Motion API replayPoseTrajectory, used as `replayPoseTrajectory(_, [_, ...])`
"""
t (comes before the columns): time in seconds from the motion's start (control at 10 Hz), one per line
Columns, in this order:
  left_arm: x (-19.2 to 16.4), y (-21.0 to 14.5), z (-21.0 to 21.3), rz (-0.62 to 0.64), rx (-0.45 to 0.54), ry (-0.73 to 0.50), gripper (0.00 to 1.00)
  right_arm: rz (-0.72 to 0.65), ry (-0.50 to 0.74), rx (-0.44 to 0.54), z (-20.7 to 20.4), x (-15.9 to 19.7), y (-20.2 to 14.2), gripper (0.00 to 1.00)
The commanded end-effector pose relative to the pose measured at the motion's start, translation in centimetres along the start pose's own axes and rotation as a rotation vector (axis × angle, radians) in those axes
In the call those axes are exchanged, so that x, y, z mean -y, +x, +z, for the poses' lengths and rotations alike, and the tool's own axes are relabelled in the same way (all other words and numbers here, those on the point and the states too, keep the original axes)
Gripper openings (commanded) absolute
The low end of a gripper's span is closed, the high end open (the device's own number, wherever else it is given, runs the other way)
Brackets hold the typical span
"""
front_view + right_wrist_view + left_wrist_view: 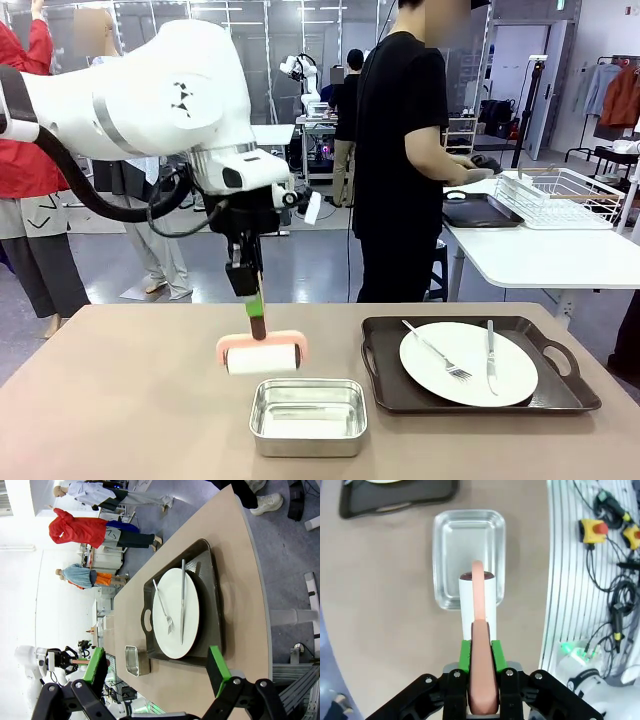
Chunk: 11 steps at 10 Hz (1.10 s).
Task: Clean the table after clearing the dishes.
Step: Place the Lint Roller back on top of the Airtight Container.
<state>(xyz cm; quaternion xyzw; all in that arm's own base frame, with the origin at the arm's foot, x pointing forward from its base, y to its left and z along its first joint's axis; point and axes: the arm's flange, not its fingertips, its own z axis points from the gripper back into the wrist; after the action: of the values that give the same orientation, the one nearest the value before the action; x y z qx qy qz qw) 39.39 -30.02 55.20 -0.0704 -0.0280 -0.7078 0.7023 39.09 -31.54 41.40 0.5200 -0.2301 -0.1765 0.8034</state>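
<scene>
Fingers of left gripper clamped on pink-handled white lint roller, just beside rectangular steel pan on taupe worktop; right gripper fingers apart; round white plate rests on dark brown handled tray, worktop's right.

A small steel pan is seen in the foreground, open side up. Farther back, a white wire rack is set on the white-topped table, and a person in black is stood beside it.
</scene>
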Motion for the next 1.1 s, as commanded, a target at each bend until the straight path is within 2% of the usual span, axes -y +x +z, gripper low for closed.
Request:
replayPoseTrajectory(0.0, [-1.0,-0.7,1.0,0.035,0.019,0.016,0.21,0.006,0.005,0.002,0.1,-0.1,-0.3,1.0])
replayPoseTrajectory(0.4, [-0.8,-0.6,0.4,0.019,0.007,0.006,0.21,0.006,0.005,0.002,0.1,-0.1,-0.3,1.0])
replayPoseTrajectory(0.5, [-1.8,1.5,-1.4,-0.037,-0.036,0.004,0.21,0.006,0.005,0.002,0.1,-0.1,-0.3,1.0])
replayPoseTrajectory(0.7, [-2.9,4.3,-3.7,-0.045,-0.089,-0.008,0.21,0.006,0.005,0.002,0.1,-0.1,-0.3,1.0])
replayPoseTrajectory(1.0, [-4.4,6.9,-6.5,-0.065,-0.092,-0.055,0.21,0.006,0.005,0.002,0.1,-0.1,-0.3,1.0])
